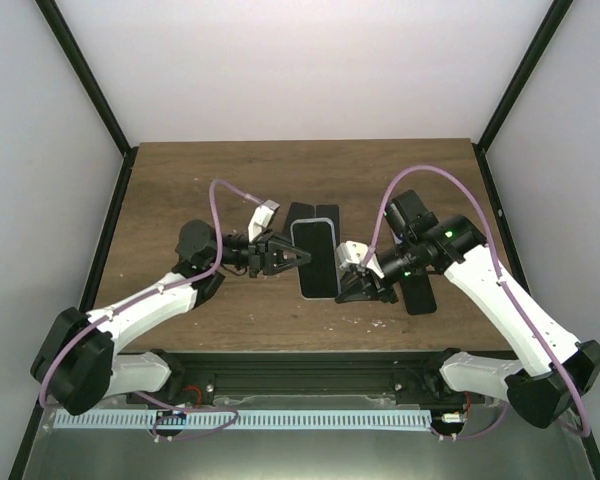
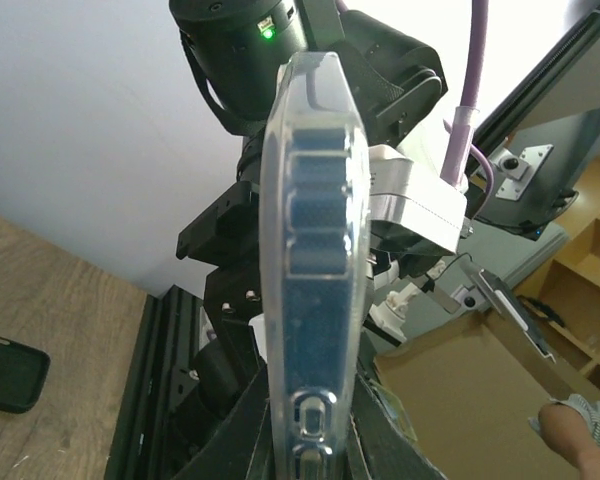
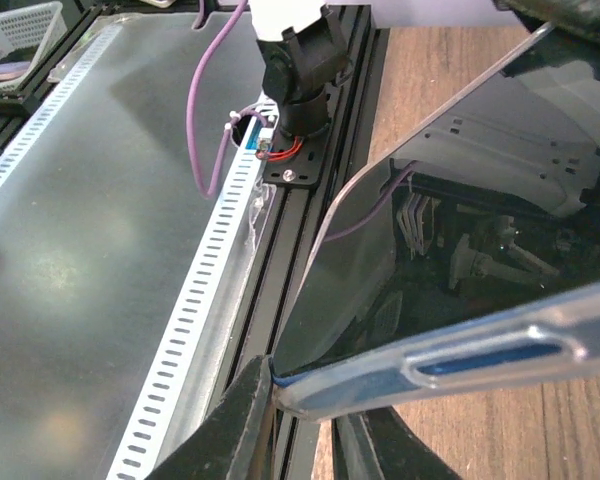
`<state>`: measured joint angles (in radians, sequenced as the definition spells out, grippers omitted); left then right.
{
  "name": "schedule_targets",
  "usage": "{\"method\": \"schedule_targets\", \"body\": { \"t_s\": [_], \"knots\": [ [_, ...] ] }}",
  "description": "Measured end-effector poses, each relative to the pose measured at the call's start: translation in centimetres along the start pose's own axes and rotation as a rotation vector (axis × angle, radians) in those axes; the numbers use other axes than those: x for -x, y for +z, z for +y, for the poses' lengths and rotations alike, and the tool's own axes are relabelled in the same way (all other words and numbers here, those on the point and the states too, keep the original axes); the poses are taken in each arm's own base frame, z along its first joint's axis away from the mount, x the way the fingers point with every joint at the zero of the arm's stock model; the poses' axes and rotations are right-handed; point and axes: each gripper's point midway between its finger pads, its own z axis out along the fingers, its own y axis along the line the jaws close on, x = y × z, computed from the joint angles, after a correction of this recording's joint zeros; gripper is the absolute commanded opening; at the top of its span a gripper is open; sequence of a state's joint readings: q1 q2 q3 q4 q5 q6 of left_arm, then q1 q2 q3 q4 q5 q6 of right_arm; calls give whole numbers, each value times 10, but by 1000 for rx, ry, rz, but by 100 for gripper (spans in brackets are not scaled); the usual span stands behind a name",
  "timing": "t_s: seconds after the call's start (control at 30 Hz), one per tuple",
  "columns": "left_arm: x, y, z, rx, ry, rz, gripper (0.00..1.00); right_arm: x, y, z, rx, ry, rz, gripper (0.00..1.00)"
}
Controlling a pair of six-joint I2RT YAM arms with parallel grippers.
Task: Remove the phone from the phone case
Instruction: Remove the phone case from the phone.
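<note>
A blue phone in a clear case [image 1: 316,258] is held above the wooden table [image 1: 180,190] between both grippers. My left gripper [image 1: 292,257] is shut on its left edge. In the left wrist view the cased phone [image 2: 315,250] stands edge-on, and the left gripper [image 2: 312,445] has a finger [image 2: 225,435] on each side of it. My right gripper [image 1: 358,272] is shut on the right near corner. In the right wrist view that gripper [image 3: 305,420] clamps the corner of the clear case [image 3: 480,360], with a finger [image 3: 238,425] pressed against the corner. The glossy screen [image 3: 450,240] faces the camera.
A black phone-shaped item [image 1: 310,213] lies on the table behind the held phone. Another black flat item [image 1: 421,296] lies under the right arm. One dark item also shows in the left wrist view [image 2: 10,370]. The black frame rail [image 1: 300,365] runs along the near edge.
</note>
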<state>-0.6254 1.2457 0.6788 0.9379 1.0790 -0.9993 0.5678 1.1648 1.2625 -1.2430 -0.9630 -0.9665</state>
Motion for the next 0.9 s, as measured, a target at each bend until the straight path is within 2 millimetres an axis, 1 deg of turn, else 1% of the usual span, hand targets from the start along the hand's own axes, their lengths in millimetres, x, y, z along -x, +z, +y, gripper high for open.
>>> {"method": "schedule_targets", "body": {
  "t_s": [0.23, 0.33, 0.5, 0.77, 0.9],
  "knots": [
    [-8, 7, -6, -42, -18, 46, 0, -4, 5, 12, 38, -6, 34, 11],
    [-9, 9, -7, -52, -28, 58, 0, -4, 4, 15, 44, -9, 40, 10],
    [-8, 10, -8, -60, -33, 55, 0, -4, 4, 12, 26, -31, 58, 4],
    [-4, 11, -8, -72, -44, 38, 0, -7, 4, 4, -19, -31, 93, 4],
    [0, 10, -6, -84, -52, 13, 0, -6, 2, -1, -60, -38, 101, 11]
  ]
}}
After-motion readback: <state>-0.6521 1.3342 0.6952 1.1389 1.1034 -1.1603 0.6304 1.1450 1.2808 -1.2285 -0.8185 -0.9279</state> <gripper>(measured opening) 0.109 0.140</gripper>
